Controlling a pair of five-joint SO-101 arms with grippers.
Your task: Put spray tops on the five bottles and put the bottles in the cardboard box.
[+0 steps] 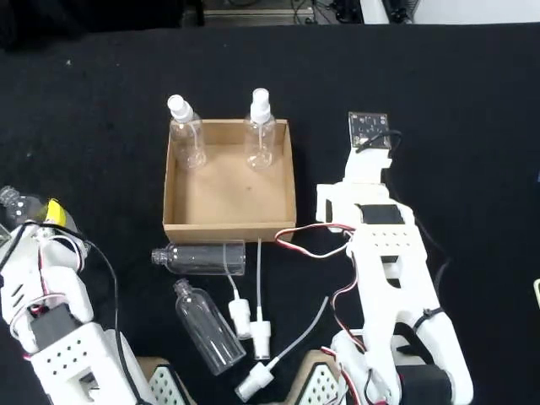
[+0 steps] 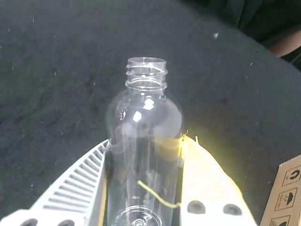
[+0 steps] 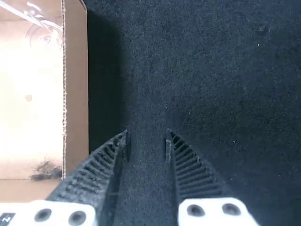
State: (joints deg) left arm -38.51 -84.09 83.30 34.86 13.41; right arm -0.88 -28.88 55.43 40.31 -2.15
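Observation:
My left gripper (image 2: 146, 141) is shut on a clear uncapped bottle (image 2: 146, 113), its open neck pointing away from the wrist. From above, that bottle (image 1: 17, 202) sits at the table's left edge. The cardboard box (image 1: 173, 190) holds two standing bottles with spray tops (image 1: 186, 135) (image 1: 260, 131) along its back wall. In front of it lie two uncapped bottles (image 1: 200, 257) (image 1: 209, 327) and three loose spray tops (image 1: 239, 308) (image 1: 260, 333) (image 1: 261, 375). My right gripper (image 3: 146, 139) is mostly shut above bare cloth, just right of the box wall (image 3: 75, 94).
Black cloth covers the table. The right arm (image 1: 384, 253) stretches along the box's right side. A corner of the box (image 2: 287, 197) shows in the left wrist view. Open cloth lies to the left of the box and behind it.

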